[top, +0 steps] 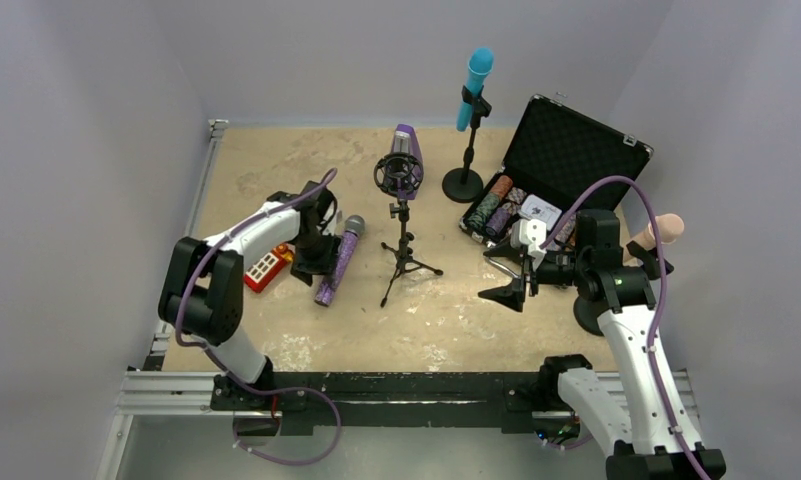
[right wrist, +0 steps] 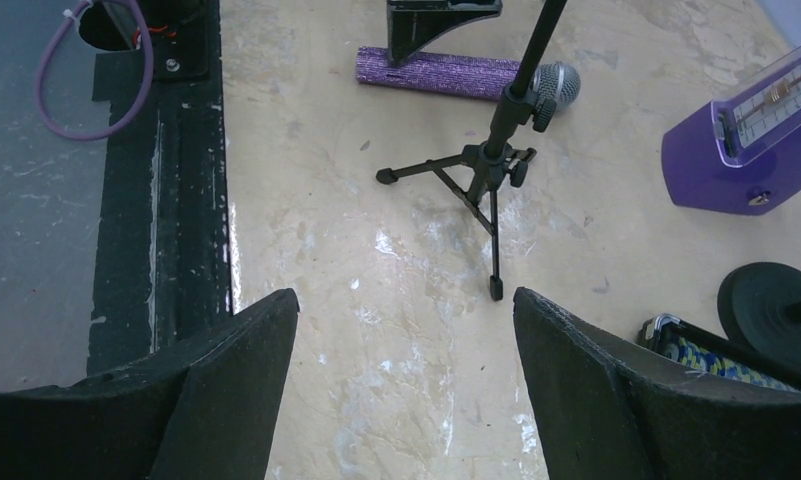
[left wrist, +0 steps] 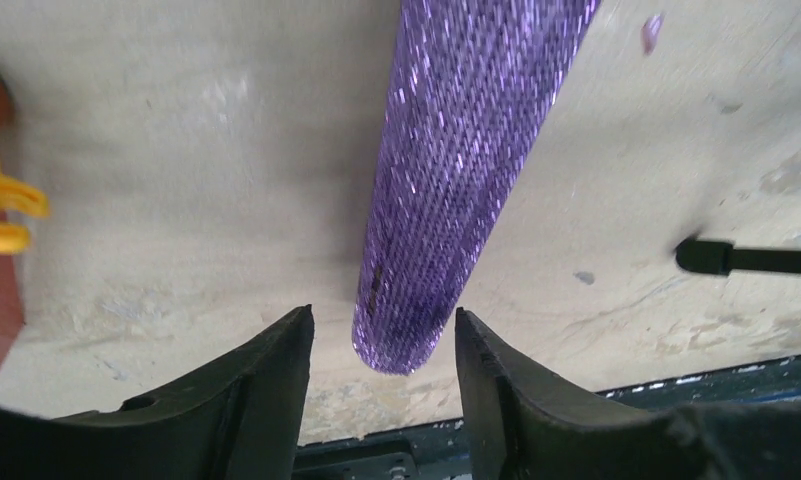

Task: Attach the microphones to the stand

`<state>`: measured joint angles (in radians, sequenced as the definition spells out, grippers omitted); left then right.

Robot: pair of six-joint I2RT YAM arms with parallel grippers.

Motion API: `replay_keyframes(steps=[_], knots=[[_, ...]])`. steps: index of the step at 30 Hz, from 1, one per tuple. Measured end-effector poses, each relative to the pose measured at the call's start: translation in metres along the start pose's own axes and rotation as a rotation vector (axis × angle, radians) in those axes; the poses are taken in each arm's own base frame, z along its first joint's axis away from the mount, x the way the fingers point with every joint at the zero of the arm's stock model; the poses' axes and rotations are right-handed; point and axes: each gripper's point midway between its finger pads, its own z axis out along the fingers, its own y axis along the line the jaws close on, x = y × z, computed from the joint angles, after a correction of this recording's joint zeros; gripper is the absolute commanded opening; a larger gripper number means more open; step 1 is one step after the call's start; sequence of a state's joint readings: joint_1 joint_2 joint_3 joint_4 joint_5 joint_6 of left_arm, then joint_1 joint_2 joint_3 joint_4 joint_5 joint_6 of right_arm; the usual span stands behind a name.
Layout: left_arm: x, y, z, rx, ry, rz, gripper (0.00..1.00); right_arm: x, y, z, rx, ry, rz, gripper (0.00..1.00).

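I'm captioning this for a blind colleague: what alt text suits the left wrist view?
The open left claw straddles the butt end of a glittery purple stick microphone lying on a scuffed beige tabletop. A black tripod foot shows at right.

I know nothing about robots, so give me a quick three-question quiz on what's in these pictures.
1. True or false: the cyan microphone sits clipped in a stand.
2. The purple microphone is: A lying on the table; B standing upright; C lifted in the air.
3. Which arm's tool has the purple microphone's end between its open jaws?
Key: 1 true; 2 A; 3 left tool.
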<state>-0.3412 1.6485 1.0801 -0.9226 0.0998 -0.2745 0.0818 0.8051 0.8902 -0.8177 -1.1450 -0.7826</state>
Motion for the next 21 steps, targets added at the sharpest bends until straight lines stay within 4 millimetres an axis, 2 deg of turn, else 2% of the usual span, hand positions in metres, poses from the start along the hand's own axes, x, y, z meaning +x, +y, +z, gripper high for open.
replay_keyframes(steps=[3, 5, 7, 10, 13, 15, 17, 18, 19, 21], knots=[[-0.021, -0.004, 0.0, 0.0, -0.014, 0.001, 0.59, 0.0, 0.0, 0.0, -0.001, 0.001, 0.0, 0.82], [-0.045, -0.01, 0.002, 0.005, -0.032, 0.003, 0.59, 0.001, 0.001, 0.0, -0.002, 0.002, 0.001, 0.82], [-0.06, -0.013, 0.006, 0.009, -0.035, 0.004, 0.59, 0.001, 0.0, 0.0, 0.001, 0.001, 0.002, 0.82], [-0.07, -0.015, 0.016, 0.008, -0.025, 0.003, 0.58, 0.001, 0.0, -0.001, 0.004, 0.002, 0.003, 0.82], [-0.068, -0.015, 0.027, 0.008, 0.011, 0.0, 0.54, 0.001, -0.001, -0.001, 0.005, 0.001, 0.004, 0.82], [-0.066, -0.016, 0.029, 0.018, 0.021, 0.004, 0.4, 0.001, -0.001, -0.001, 0.005, 0.001, 0.004, 0.82], [-0.064, -0.019, 0.03, 0.03, 0.026, 0.005, 0.13, 0.001, -0.001, -0.001, 0.006, 0.001, 0.004, 0.82], [-0.061, -0.02, 0.03, 0.04, 0.03, 0.011, 0.05, 0.001, -0.001, -0.001, 0.006, 0.0, 0.004, 0.82], [-0.059, -0.021, 0.029, 0.049, 0.031, 0.01, 0.0, 0.001, -0.001, -0.001, 0.006, 0.0, 0.005, 0.82], [-0.055, -0.023, 0.028, 0.06, 0.015, 0.011, 0.0, 0.001, 0.0, -0.001, 0.005, 0.001, 0.006, 0.82]])
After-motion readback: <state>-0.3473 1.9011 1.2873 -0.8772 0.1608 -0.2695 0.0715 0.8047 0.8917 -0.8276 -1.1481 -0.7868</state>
